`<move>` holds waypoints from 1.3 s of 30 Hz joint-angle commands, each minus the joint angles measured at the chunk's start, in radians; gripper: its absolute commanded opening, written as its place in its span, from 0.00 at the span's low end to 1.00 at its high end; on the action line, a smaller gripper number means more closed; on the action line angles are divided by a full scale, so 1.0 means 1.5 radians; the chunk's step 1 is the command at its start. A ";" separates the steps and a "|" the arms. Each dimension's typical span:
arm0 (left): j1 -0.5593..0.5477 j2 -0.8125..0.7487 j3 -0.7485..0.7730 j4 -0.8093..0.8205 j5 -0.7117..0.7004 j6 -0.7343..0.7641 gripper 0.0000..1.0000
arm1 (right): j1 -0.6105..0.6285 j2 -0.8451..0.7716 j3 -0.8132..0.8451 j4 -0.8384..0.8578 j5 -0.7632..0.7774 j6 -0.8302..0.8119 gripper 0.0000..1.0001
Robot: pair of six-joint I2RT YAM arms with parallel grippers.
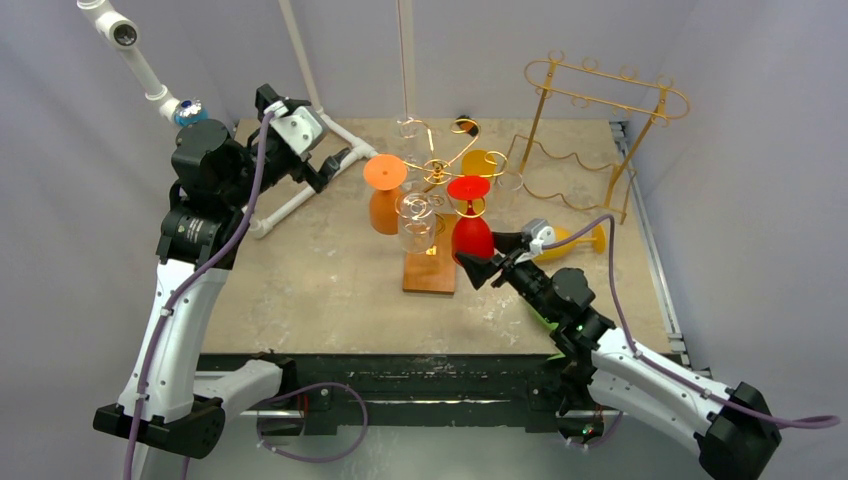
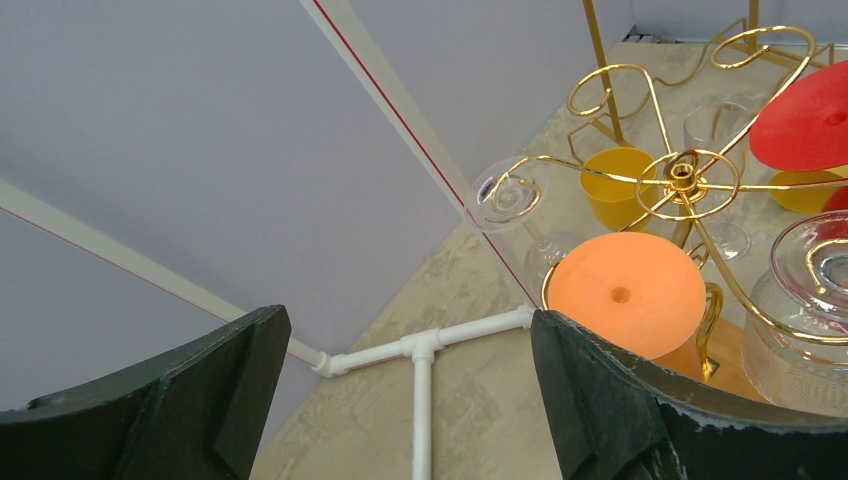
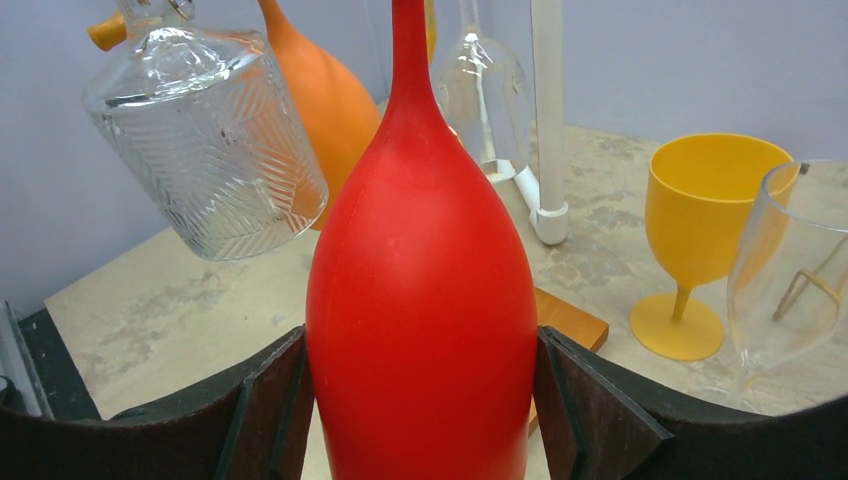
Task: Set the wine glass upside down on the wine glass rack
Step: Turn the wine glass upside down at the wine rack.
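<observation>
A red wine glass (image 1: 471, 238) is held upside down at the gold rack (image 1: 437, 170), its foot still above a rack arm. My right gripper (image 1: 490, 255) is shut on its bowl; in the right wrist view the red glass (image 3: 420, 300) fills the gap between both fingers (image 3: 590, 400). An orange glass (image 1: 385, 190) and a clear patterned glass (image 1: 416, 222) hang upside down on the rack. My left gripper (image 1: 330, 165) is open and empty, raised left of the rack; its wrist view shows the orange glass foot (image 2: 626, 294) by the right finger (image 2: 600, 400).
The rack stands on a wooden base (image 1: 431, 270). A yellow goblet (image 1: 482, 163) and a clear glass (image 3: 790, 270) stand behind the rack. A yellow glass (image 1: 570, 238) lies to the right. A gold bottle rack (image 1: 600, 120) is back right. White pipe (image 1: 300, 200) lies at left.
</observation>
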 commanded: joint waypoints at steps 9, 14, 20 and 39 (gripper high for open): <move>0.003 -0.006 0.015 0.029 -0.016 -0.012 1.00 | 0.001 -0.014 -0.005 0.121 -0.058 -0.079 0.56; 0.003 -0.003 0.016 0.031 -0.017 -0.011 1.00 | 0.001 -0.020 -0.015 0.125 -0.065 -0.096 0.56; 0.003 0.000 0.013 0.034 -0.015 -0.015 1.00 | 0.001 -0.009 -0.049 0.185 -0.060 -0.079 0.56; 0.003 0.000 0.011 0.034 -0.023 -0.009 1.00 | 0.001 0.011 -0.130 0.373 -0.021 -0.011 0.57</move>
